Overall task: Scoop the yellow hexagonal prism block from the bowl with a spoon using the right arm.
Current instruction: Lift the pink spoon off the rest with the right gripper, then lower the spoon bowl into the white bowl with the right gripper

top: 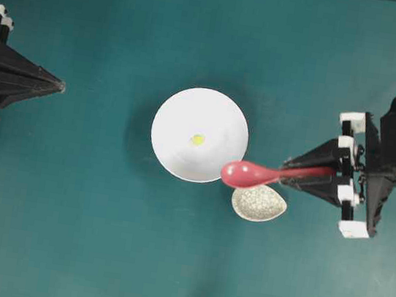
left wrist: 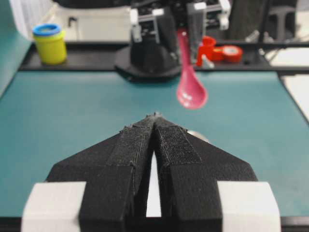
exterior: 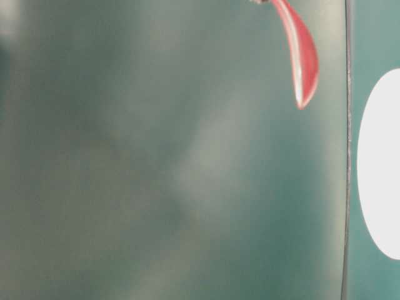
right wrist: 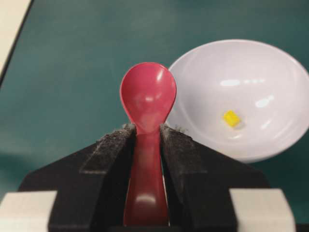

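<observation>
Right gripper closed on the handle of the spoon, both padded fingers pressing it from the two sides, scoop pointing forward past the fingertips with its hollow side up. Left gripper shut with nothing between the tips, far at the left side of the overhead view, well apart from everything. Seen from above, scoop of the spoon held at the lower right rim of the bowl, partly above that rim and partly above the small speckled dish just beside the bowl; whether the scoop touches either one, cannot tell, though in the left wrist view hanging clearly above the teal table. Table-level view mostly blurred grey-green: only the side of the scoop at the top and a cut-off white shape at the right edge. In the left wrist view, bowl almost fully hidden behind the black fingers. Back end of the handle hidden inside the right gripper. Yellow hexagonal prism block lying alone on the bottom of the bowl, near its middle, apart from the scoop; in the right wrist view, ahead of the gripper and to the right of the scoop.
</observation>
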